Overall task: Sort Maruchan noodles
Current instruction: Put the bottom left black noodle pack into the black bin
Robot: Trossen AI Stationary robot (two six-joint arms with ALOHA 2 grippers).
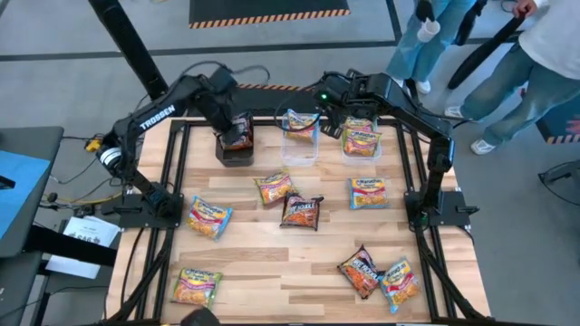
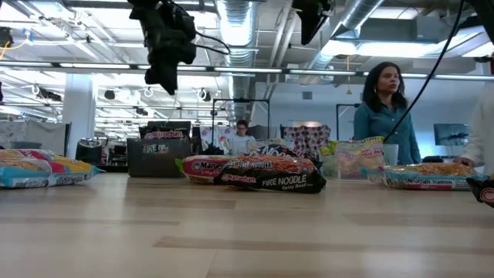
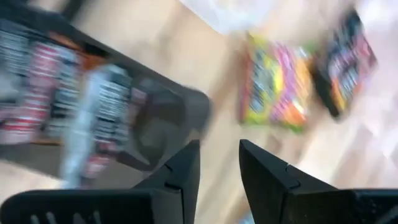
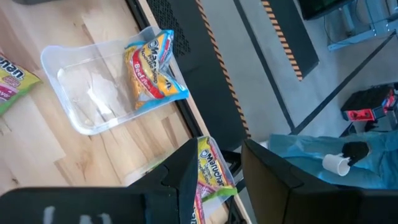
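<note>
L gripper (image 1: pixel 234 122) hangs at 11 o'clock over the black box (image 1: pixel 234 149), jaws apart, empty; dark pkt (image 1: pixel 239 134) sits in the box. Lift straight clear, then go for the dark noodle pkt (image 1: pixel 302 211) at centre. R gripper (image 1: pixel 337 110) parted, empty, above the clear tub (image 1: pixel 361 143).

A robotics lab: exposed ceiling ducts (image 2: pixel 239 23), hazard-striped floor tape (image 1: pixel 268 16), open workbenches.
</note>
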